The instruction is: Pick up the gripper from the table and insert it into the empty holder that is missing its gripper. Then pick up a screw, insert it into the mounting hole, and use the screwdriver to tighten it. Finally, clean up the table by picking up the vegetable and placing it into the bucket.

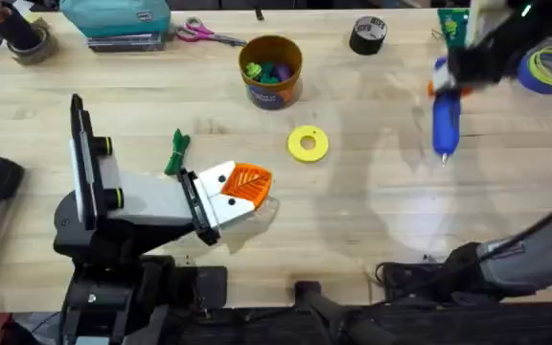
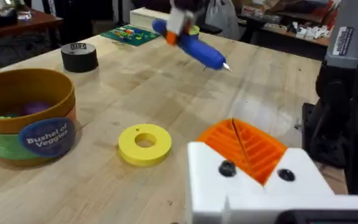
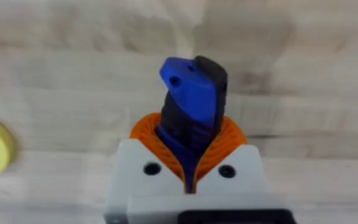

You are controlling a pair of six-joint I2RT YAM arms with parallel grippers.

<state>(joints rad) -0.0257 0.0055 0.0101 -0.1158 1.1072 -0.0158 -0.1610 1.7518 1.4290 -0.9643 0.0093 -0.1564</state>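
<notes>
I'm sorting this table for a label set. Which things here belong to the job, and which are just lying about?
Job:
- screwdriver, held in the right claw
- left claw, both orange pads fitted
- vegetable
- bucket
- yellow ring disc

Lying about:
- black tape roll
- scissors
- blue tape roll
- teal case
</notes>
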